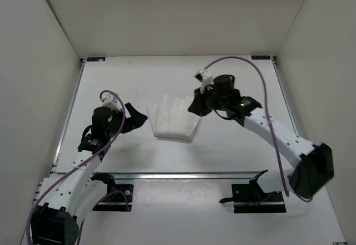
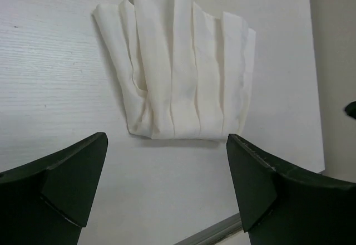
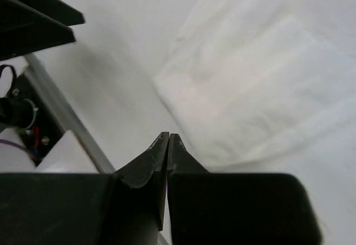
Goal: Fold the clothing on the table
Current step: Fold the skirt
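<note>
Lying fanned on the table, clothing

From high up behind the arm bases, the top camera looks steeply down on the whole table, with the bases at 6 o'clock and the far wall at 12. The left wrist camera sits low and close, facing forward through the left gripper at the clothing, which lies at 12 o'clock. The right wrist camera looks down past the right gripper, nearer still and blurred, with the clothing at 2 o'clock. All three views share the clothing and the white tabletop around it.
</note>
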Available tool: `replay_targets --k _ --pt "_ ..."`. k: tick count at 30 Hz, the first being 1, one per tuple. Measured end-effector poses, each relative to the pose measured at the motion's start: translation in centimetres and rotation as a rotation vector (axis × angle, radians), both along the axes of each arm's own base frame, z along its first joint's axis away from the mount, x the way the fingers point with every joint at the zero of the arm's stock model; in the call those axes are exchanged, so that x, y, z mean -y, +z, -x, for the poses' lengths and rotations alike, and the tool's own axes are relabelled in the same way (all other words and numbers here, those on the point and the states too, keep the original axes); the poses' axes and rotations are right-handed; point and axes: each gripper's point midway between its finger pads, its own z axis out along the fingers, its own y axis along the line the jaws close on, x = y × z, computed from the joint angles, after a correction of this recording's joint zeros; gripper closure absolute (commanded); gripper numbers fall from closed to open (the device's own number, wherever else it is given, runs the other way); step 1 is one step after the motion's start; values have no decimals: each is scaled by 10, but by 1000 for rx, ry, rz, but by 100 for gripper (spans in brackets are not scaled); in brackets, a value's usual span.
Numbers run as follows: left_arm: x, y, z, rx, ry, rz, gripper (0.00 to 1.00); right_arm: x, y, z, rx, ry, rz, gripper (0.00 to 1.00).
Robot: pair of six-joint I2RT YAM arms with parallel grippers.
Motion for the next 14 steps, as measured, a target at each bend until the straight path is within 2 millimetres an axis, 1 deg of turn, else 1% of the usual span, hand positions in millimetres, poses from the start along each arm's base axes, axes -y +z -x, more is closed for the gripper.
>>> replay_targets --k 1,2,4,5,6,7,8,9,10,11,12,13,14 --pt "1 2 -1 -5 -20 -18 1 20 7 1 27 -30 -2 100" --pt "2 3 -2 -13 -38 -36 2 41 8 1 49 -67 5 100" --pt "3 -1 -2 -33 -73 -71 1 82 -4 2 59 -161 64 99" --pt "3 -4 0 -45 -93 -88 1 100 -14 5 51 -199 107 89" --pt "4 -7 2 -55 -110 -104 1 113 -23 10 41 -222 143 83" --pt "4 -12 5 -67 -122 -120 1 125 -34 17 33 -237 184 80" --pt "3 -15 8 -79 -133 -135 1 138 -41 23 26 -258 215 85" --pt "4 -17 11 -84 -145 -146 2 152 -46 27 26 -276 240 88" --pt "4 -18 13 -83 -155 -157 1 164 -49 29 33 -299 247 89" --pt "4 -18 15 -84 -164 -167 1 182 -51 30 38 -346 256 89" --pt "4 -18 17 -81 -172 -176 1 202 -53 29 44 -406 265 88" --pt "3 -18 19 -82 -176 -183 2 218 -55 29 48 -455 270 87" --pt "2 -17 20 -84 -181 -194 1 233 -59 31 47 -505 287 83"
